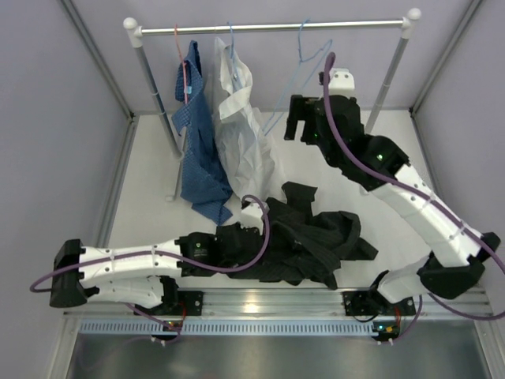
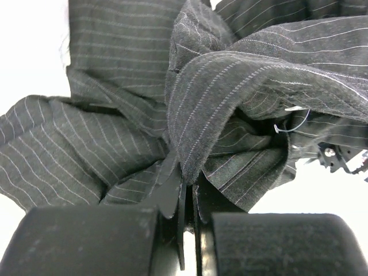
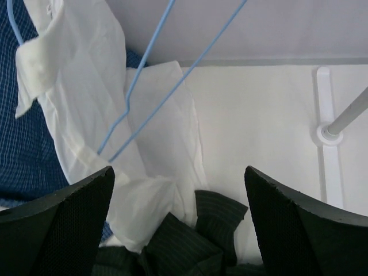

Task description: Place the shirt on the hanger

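Observation:
The black pinstriped shirt lies crumpled on the white table in front of the arm bases. My left gripper is shut on a fold of the shirt; the cloth runs down between the two closed fingers. The bare light-blue wire hanger hangs on the rail at the back. My right gripper is open and empty, raised near the hanger's lower end. In the right wrist view the hanger's wires slant above the fingers, and a part of the shirt lies below.
A blue patterned shirt on a red hanger and a white shirt on a blue hanger hang from the metal rail. The rack's posts stand left and right. Grey walls close in the sides.

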You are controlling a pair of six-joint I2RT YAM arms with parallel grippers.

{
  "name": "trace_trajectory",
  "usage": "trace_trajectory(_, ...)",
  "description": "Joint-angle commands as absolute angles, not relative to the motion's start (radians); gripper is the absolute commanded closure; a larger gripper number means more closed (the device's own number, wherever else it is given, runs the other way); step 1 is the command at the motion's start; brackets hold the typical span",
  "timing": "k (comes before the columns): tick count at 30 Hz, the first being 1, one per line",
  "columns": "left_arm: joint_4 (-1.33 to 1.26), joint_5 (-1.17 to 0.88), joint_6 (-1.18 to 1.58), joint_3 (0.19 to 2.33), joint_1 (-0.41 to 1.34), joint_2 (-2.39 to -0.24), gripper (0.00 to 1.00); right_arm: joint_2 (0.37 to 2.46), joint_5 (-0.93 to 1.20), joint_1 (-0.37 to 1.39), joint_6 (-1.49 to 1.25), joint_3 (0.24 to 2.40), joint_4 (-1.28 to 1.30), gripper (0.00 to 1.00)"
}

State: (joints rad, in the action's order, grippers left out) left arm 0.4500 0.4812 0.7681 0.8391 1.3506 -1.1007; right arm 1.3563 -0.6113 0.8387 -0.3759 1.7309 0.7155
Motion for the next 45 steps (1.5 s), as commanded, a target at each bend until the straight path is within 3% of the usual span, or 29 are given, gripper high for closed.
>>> trace_trajectory(1,0.420,0.519,0.828,0.805,1.351,-1.074,1.00,1.486,-0.687,0.807,-0.390,1.877,0.624,0.09)
trace_trajectory(9,0.376,0.480,0.830,0.792,1.351,-1.137,1.00,1.773,-0.661,0.752,-0.335,2.134,0.621,0.11)
trace_trajectory(12,0.350,0.465,0.831,0.782,1.351,-1.157,1.00,1.830,-0.678,0.735,-0.296,2.178,0.621,0.18)
trace_trajectory(19,0.336,0.446,0.830,0.772,1.351,-1.177,1.00,1.717,-0.655,0.680,-0.330,1.999,0.620,0.42)
trace_trajectory(25,0.325,0.420,0.833,0.767,1.353,-1.180,1.00,1.605,-0.553,0.611,-0.253,1.859,0.603,0.45)
trace_trajectory(30,0.325,0.413,0.835,0.765,1.353,-1.175,1.00,1.525,-0.332,0.517,-0.203,1.743,0.554,0.61)
trace_trajectory(32,0.327,0.411,0.833,0.767,1.353,-1.175,1.00,1.513,-0.278,0.503,-0.177,1.729,0.551,0.73)
trace_trajectory(36,0.325,0.410,0.830,0.770,1.353,-1.177,1.00,1.503,-0.262,0.492,-0.141,1.709,0.551,0.81)
trace_trajectory(40,0.327,0.405,0.831,0.770,1.353,-1.186,1.00,1.496,-0.236,0.482,-0.124,1.706,0.551,0.96)
trace_trajectory(45,0.327,0.405,0.836,0.765,1.353,-1.184,1.00,1.485,-0.209,0.480,-0.104,1.701,0.543,1.00)
